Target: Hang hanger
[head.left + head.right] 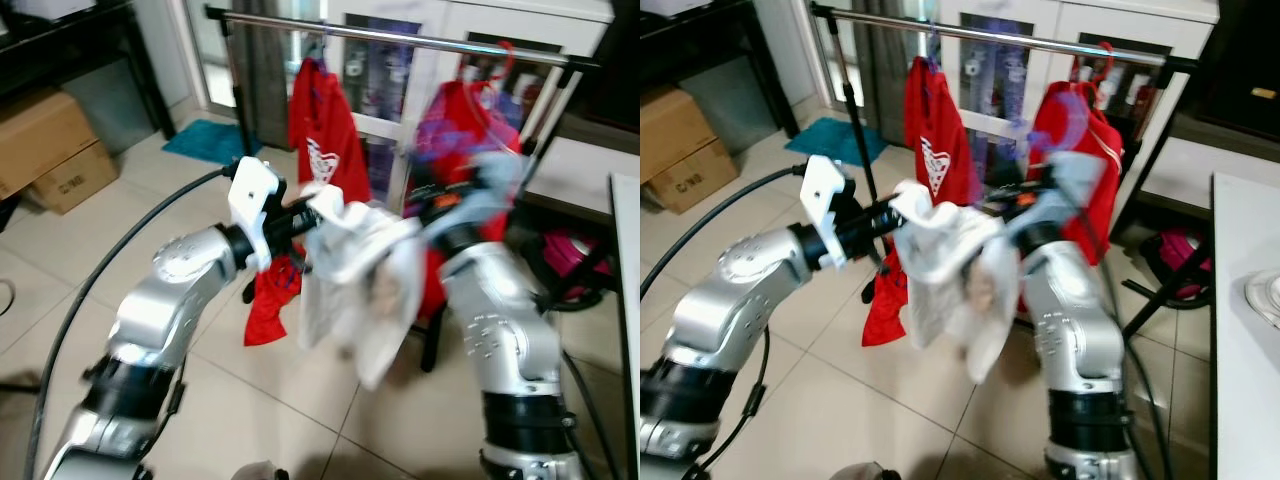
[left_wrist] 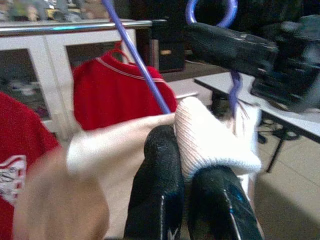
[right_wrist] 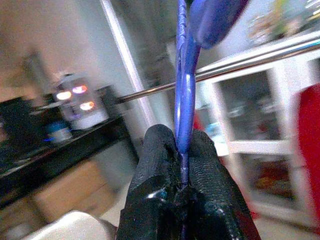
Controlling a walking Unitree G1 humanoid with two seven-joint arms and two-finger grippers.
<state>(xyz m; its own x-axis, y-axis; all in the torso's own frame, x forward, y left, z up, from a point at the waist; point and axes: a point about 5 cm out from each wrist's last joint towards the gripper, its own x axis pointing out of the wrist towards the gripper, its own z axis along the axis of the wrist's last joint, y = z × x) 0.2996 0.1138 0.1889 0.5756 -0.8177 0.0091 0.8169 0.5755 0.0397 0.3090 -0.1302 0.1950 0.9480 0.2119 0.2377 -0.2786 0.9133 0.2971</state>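
So the robot is mid-carry right now: the right pincer (image 3: 182, 200) is pinching the neck of the purple hanger (image 3: 186, 100), fingers pressed tight on the wire just under the hook, and the left pincer (image 2: 187, 195) is pinching the white garment (image 1: 350, 280) coming off that hanger, its two black fingers squeezed onto a fold of the knit cloth. Both arms are holding the bundle up in front of the chest, below and short of the clothes rail (image 1: 400, 38), which is running across at 12 o'clock in the head views. Two red shirts are already hanging there, one (image 1: 322, 130) around 11 o'clock of the bundle and another (image 1: 1080, 150) at roughly 1 o'clock. My guess is the hook still isn't on the bar, so the next move is drawing the hanger away from the cloth with the right arm, while the left pincer keeps hold of the cloth. Picture's blurry around the right wrist, so don't quote me on the exact hook angle.
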